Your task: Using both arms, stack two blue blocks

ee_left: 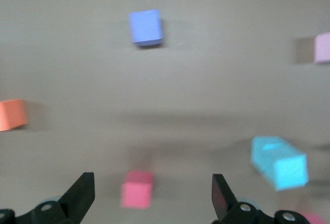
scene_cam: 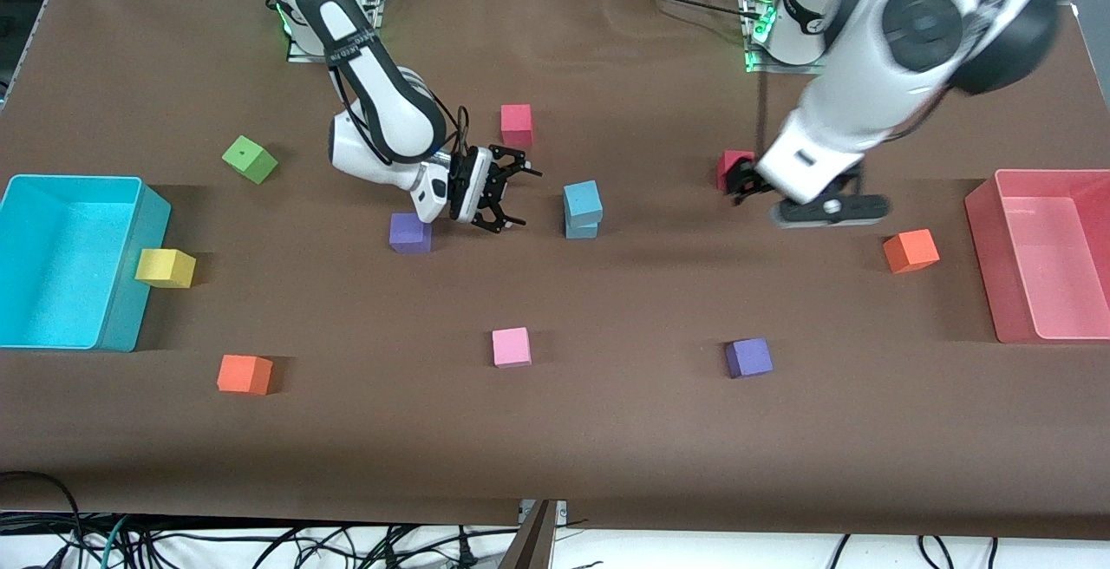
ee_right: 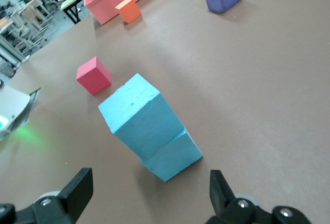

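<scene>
The two blue blocks stand stacked mid-table, the upper block (scene_cam: pixel 582 198) sitting slightly askew on the lower block (scene_cam: pixel 581 228). In the right wrist view the upper block (ee_right: pixel 135 114) rests on the lower block (ee_right: pixel 176 158), just ahead of the jaws. My right gripper (scene_cam: pixel 524 198) (ee_right: pixel 149 195) is open and empty, beside the stack toward the right arm's end. My left gripper (scene_cam: pixel 738 186) (ee_left: pixel 152 195) is open and empty, over a red cube (scene_cam: pixel 731 166) (ee_left: pixel 137 188). The stack also shows in the left wrist view (ee_left: pixel 279 162).
A cyan bin (scene_cam: pixel 26 205) sits at the right arm's end and a pink bin (scene_cam: pixel 1015 291) at the left arm's end. Loose cubes lie about: purple (scene_cam: pixel 409 232) (scene_cam: pixel 748 357), pink (scene_cam: pixel 511 347), orange (scene_cam: pixel 244 374) (scene_cam: pixel 910 250), yellow (scene_cam: pixel 165 267), green (scene_cam: pixel 250 159), red (scene_cam: pixel 516 124).
</scene>
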Controlling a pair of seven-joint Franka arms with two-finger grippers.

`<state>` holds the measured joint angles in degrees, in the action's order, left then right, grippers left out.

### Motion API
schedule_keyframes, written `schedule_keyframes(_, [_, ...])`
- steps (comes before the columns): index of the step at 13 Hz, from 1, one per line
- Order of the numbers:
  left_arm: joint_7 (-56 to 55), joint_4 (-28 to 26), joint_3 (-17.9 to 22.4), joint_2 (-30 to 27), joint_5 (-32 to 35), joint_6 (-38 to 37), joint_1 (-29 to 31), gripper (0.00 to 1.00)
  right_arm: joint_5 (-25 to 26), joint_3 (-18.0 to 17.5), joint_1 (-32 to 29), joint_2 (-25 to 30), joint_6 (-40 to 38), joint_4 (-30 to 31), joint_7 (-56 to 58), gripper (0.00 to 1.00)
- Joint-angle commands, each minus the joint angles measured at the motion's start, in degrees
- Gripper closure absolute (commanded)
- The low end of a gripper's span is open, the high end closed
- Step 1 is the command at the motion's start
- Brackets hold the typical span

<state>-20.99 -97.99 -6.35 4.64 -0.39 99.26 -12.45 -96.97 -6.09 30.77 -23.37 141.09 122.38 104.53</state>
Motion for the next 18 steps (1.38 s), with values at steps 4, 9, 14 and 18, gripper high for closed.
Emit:
schedule_keyframes(4, [17.80, -4.04, 9.86, -8.67, -0.14, -6.36, 4.01, 0.00, 17.92, 4.41, -0.36, 7.11, 0.33, 4.09, -22.48, 0.00])
schedule_keyframes(9, [17.65, -3.79, 10.75, -8.68, -0.05, -6.62, 4.63, 0.00, 40.68, 8.63, -0.27, 10.53, -0.72, 3.48, -49.98, 0.00])
schedule_keyframes(14, [16.24, -2.47, 10.05, -8.59, -0.05, -8.55, 5.07, 0.00, 72.44, 7.25, -7.89, 17.47, -8.78, 1.99, -86.79, 0.00])
schedule_keyframes(18, [11.86, -2.12, 8.29, -8.77, 0.30, -9.26, 5.07, 0.00, 95.45, 2.05, -19.59, 19.77, -31.87, -11.07, -107.85, 0.00])
